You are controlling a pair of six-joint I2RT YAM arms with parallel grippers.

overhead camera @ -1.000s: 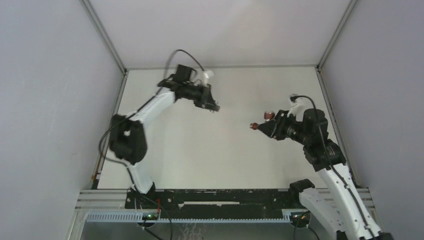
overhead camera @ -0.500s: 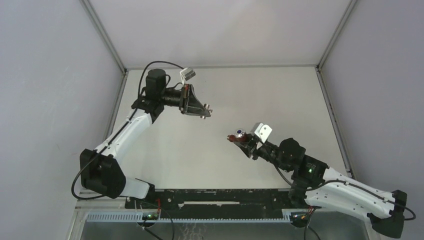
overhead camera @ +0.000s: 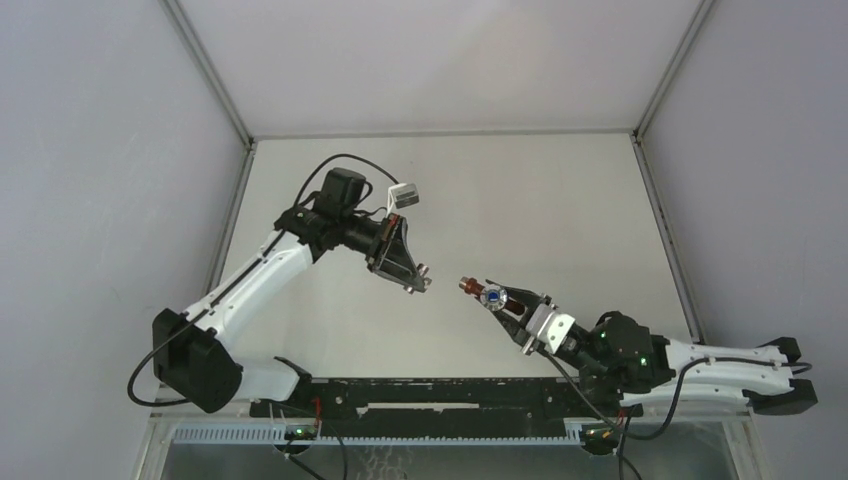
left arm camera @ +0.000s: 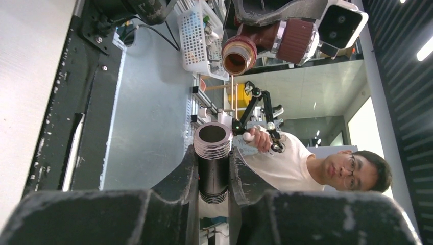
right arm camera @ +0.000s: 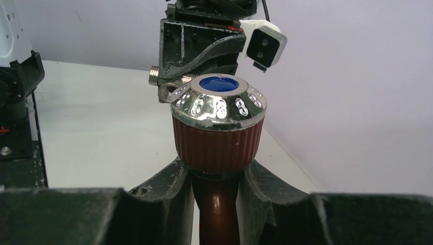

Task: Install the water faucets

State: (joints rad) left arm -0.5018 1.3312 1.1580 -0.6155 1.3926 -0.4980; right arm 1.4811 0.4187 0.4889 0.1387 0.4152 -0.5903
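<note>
My left gripper (overhead camera: 421, 283): left of centre, above the table (overhead camera: 560, 190)
Fitting (left arm camera: 212, 153): between my left fingers, its end sticking out past them
My right gripper (overhead camera: 500, 303): right of centre, closer to the table's near edge
Faucet (right arm camera: 218, 127): between my right fingers, knob past the tips
Fitting and faucet: near each other over mid-table, not touching, fitting on the left

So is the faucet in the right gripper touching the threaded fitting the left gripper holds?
Apart. The top view shows a clear strip of table between the faucet and the threaded fitting.
</note>
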